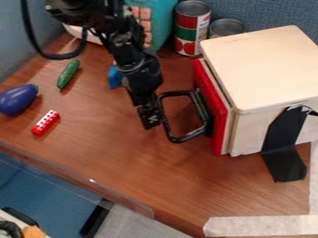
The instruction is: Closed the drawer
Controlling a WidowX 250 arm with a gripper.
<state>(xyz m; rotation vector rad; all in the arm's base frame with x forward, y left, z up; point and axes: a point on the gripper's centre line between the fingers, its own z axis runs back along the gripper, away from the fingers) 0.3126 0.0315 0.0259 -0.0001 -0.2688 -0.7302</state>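
The black gripper (148,117) hangs low over the table's middle, just left of the black handle (180,138). Its tip is beside or against the handle's outer bar; whether they touch I cannot tell. That handle sticks out from the red drawer front (216,109), which faces left on the pale wooden box (264,69). The red front stands close to the box, with a thin pale layer between them. The inside of the drawer is hidden.
Cans (191,28) stand behind the box. At left lie a purple eggplant (17,99), a green cucumber (68,74) and a red-and-white block (46,122). A blue object (114,77) sits behind the arm. Black tape (284,146) hangs off the box.
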